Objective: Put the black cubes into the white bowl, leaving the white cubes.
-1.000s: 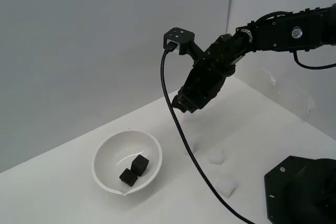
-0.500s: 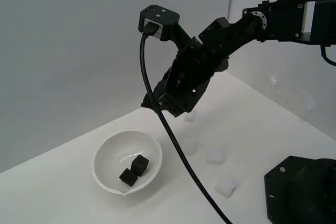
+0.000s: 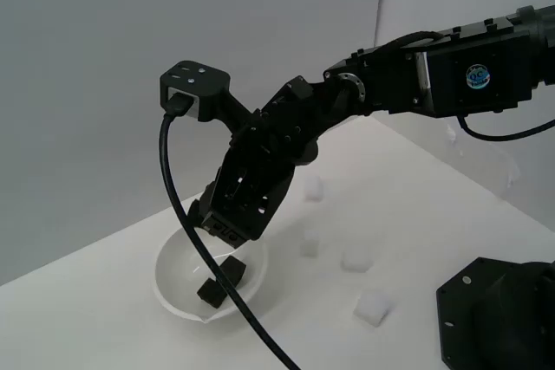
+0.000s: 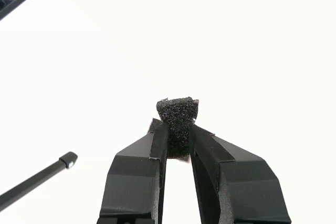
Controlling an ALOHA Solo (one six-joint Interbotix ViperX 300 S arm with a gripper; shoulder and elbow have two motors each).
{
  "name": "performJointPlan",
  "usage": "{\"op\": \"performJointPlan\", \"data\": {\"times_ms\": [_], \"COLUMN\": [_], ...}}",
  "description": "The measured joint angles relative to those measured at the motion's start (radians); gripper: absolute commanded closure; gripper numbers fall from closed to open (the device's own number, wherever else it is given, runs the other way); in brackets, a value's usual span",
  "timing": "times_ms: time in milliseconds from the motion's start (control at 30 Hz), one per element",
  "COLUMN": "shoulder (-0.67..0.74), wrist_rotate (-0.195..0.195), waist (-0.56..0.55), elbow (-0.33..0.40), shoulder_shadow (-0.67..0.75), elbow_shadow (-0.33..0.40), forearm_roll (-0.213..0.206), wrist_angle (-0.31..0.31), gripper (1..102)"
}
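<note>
black cubes [image 3: 212,291] | white bowl [image 3: 169,288] | white cubes [image 3: 371,308] | black hand [image 4: 177,141]

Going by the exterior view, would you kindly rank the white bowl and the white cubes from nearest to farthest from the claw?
1. White bowl, directly beneath the claw.
2. White cube just past the bowl, toward the view's right.
3. White cube further right.
4. White cube, front right.

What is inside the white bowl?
Two black cubes lie in the white bowl. The gripper hangs above, covering the bowl's far side, so more may hide there.
</note>
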Motion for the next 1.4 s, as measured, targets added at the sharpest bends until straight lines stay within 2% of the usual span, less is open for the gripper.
{"op": "performJointPlan", "data": {"times_ms": [33, 67, 167, 200, 233, 267, 467, 567, 633, 700, 800, 967, 1167, 1233, 1400], "shoulder": [-0.008, -0.018, -0.032, -0.032, -0.04, -0.046, -0.051, -0.044, -0.031, -0.006, 0.037, 0.133, 0.236, 0.264, 0.356], "wrist_rotate": [0.0, 0.0, 0.0, 0.0, 0.0, 0.0, 0.0, 0.0, 0.008, 0.015, 0.015, 0.018, 0.044, 0.064, 0.066], "waist": [-0.005, -0.006, -0.015, -0.018, -0.02, -0.02, -0.02, -0.02, -0.017, -0.006, 0.025, 0.115, 0.233, 0.268, 0.334], "elbow": [0.0, -0.002, 0.0, -0.002, -0.002, -0.002, -0.002, -0.002, -0.002, -0.002, -0.002, 0.008, 0.071, 0.092, 0.173], "shoulder_shadow": [-0.006, -0.017, -0.031, -0.034, -0.038, -0.044, -0.049, -0.044, -0.031, -0.006, 0.037, 0.135, 0.241, 0.267, 0.362], "elbow_shadow": [-0.002, -0.003, -0.002, -0.003, -0.003, -0.003, -0.003, -0.003, -0.003, -0.003, -0.003, 0.008, 0.069, 0.092, 0.176], "forearm_roll": [-0.008, -0.011, -0.028, -0.038, -0.044, -0.049, -0.054, -0.052, -0.054, -0.043, -0.011, 0.028, 0.058, 0.058, 0.06], "wrist_angle": [-0.011, -0.02, -0.028, -0.028, -0.029, -0.029, -0.029, -0.029, -0.023, -0.017, -0.015, -0.015, -0.014, -0.015, -0.015], "gripper": [93, 81, 29, 18, 12, 11, 11, 12, 22, 48, 99, 100, 100, 100, 100]}}
